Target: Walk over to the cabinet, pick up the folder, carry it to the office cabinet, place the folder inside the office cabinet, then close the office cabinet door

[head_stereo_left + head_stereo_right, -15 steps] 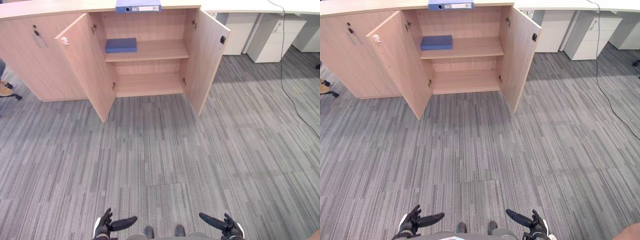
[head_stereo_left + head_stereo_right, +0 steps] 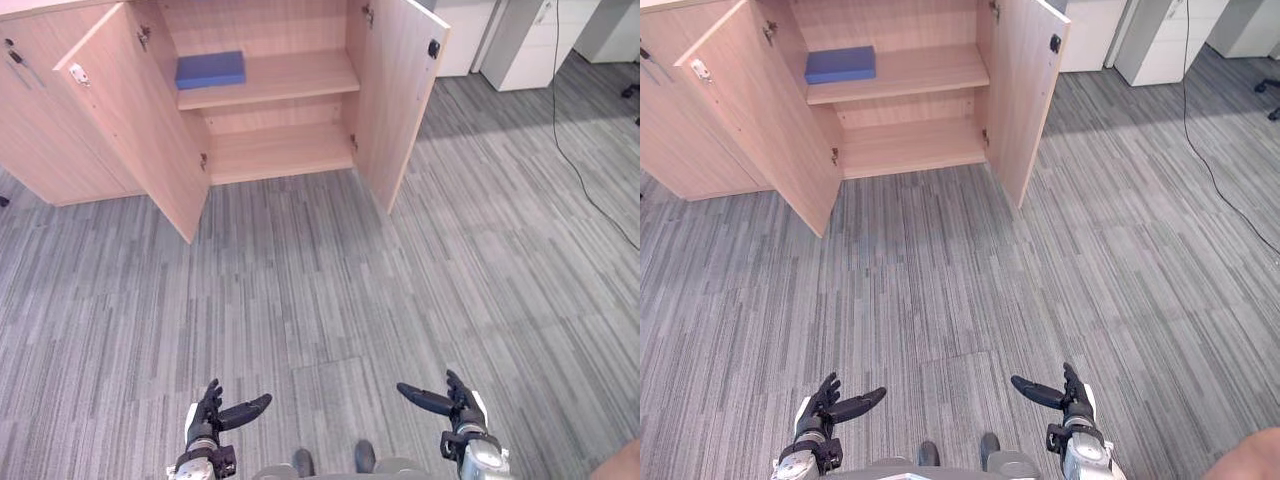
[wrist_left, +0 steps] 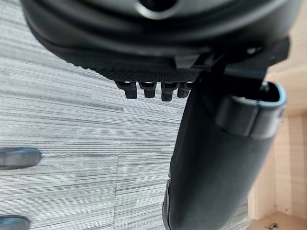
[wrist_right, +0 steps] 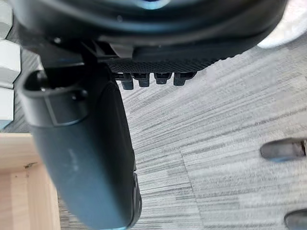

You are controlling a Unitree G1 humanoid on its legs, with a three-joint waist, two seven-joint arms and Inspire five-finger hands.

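Left eye view: the folder (image 2: 210, 70) lies flat on the upper shelf (image 2: 290, 78) of the wooden office cabinet (image 2: 40, 130) — a plain blue, thin rectangle at the shelf's left end. Its long axis runs along the shelf's front edge; which end carries the spine cannot be told. Bare board runs from the folder to the shelf's right end, and the lower shelf (image 2: 280, 150) shows bare wood. The left door (image 2: 130, 110) and right door (image 2: 400, 90) stand swung out over the grey striped carpet (image 2: 320, 280). Open carpet lies between the cabinet and the left hand (image 2: 212, 415) and right hand (image 2: 455, 405) — both well apart from the cabinet, fingers stretched forward, holding nothing.

Right eye view: white drawer units (image 2: 1150, 40) stand beyond the right door.

Left wrist view: the left hand's fingertips (image 3: 146, 89) sit in a row over carpet, grasping nothing.

Right wrist view: the right hand's fingertips (image 4: 144, 80) likewise hang over carpet.
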